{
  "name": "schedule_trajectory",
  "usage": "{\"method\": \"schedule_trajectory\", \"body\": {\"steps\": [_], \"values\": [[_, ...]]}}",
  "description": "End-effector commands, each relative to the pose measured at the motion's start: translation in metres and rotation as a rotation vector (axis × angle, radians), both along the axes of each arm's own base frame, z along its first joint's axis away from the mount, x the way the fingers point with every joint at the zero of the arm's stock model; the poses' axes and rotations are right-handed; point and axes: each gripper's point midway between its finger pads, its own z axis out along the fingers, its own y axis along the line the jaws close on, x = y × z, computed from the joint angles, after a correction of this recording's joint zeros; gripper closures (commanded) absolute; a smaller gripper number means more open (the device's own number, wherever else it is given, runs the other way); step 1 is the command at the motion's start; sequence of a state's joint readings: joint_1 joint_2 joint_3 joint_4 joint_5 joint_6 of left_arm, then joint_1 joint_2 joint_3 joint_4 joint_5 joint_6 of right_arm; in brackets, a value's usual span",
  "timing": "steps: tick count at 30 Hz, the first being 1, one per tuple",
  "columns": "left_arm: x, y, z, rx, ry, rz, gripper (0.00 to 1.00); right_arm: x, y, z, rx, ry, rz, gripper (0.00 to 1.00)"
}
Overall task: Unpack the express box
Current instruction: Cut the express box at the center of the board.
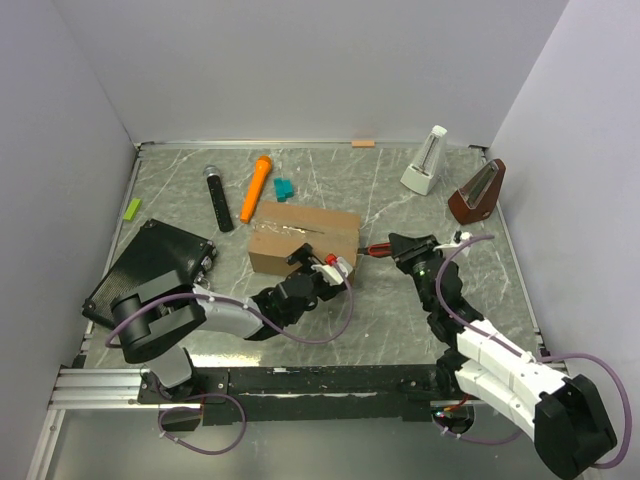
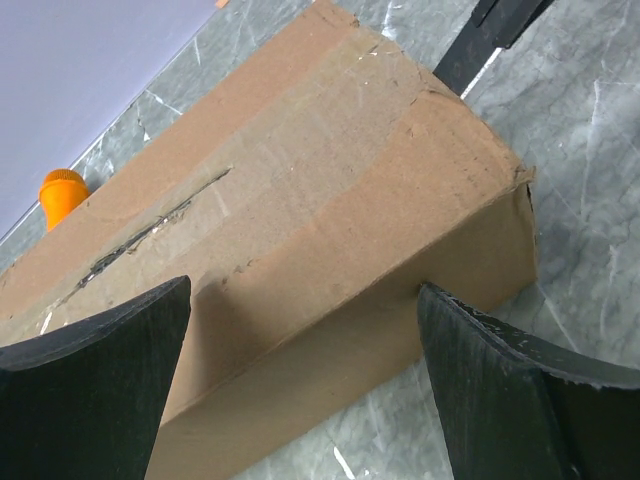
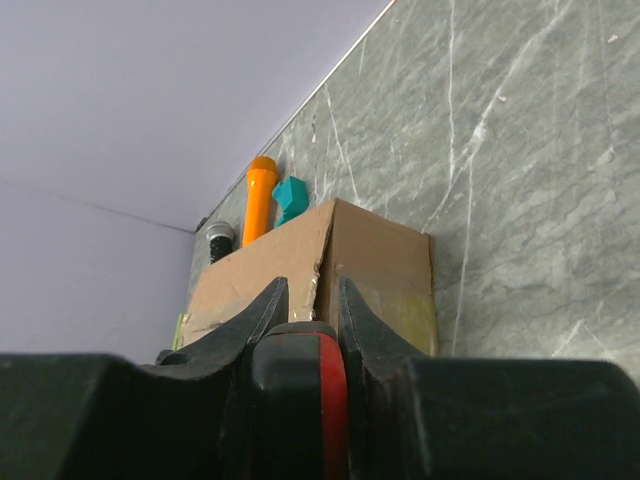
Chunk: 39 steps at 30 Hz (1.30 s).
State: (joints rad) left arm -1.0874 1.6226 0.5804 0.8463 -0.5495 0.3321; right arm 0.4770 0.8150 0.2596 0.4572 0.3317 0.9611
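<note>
The express box (image 1: 303,238) is a brown cardboard carton lying mid-table with its flaps down. A ragged slit runs along the taped top seam (image 2: 150,232). My left gripper (image 1: 318,267) is open at the box's near right corner, and its fingers straddle the near top edge of the box (image 2: 330,170) without pinching it. My right gripper (image 1: 396,247) is shut on a red-and-black handled tool (image 3: 300,385). The tool (image 1: 377,249) points left at the box's right end (image 3: 385,270); its tip is hidden.
Behind the box lie an orange cylinder (image 1: 257,187), a teal block (image 1: 285,187) and a black microphone (image 1: 218,196). A flat black ribbed case (image 1: 150,268) sits at the left, a green piece (image 1: 132,208) by the left wall. White (image 1: 427,160) and brown (image 1: 478,190) metronomes stand back right.
</note>
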Motion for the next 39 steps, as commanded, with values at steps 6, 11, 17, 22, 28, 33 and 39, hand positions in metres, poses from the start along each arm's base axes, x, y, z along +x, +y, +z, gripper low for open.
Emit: {"method": "schedule_trajectory", "body": {"steps": [6,11,17,22,28,33,39], "values": [[0.010,-0.003,0.037,-0.107,-0.083,0.057,0.01,-0.011,-0.006,-0.004,-0.035,0.015,0.005,1.00],[-0.006,0.005,0.063,-0.183,-0.124,0.004,0.01,-0.012,-0.037,0.018,-0.101,-0.035,-0.131,1.00],[-0.035,0.014,0.099,-0.304,-0.080,-0.089,0.01,-0.011,-0.070,0.045,-0.200,-0.037,-0.297,1.00],[-0.054,0.026,0.109,-0.393,-0.023,-0.130,0.01,-0.018,-0.089,0.049,-0.220,-0.041,-0.382,1.00],[-0.082,0.023,0.137,-0.545,0.115,-0.239,0.01,-0.036,-0.038,0.106,-0.277,-0.345,-0.050,1.00],[-0.126,0.013,0.182,-0.717,0.302,-0.493,0.01,-0.066,0.038,0.134,-0.375,-0.419,0.432,1.00],[-0.164,0.022,0.211,-0.816,0.482,-0.803,0.03,-0.116,0.100,0.147,-0.306,-0.465,0.922,1.00]]}}
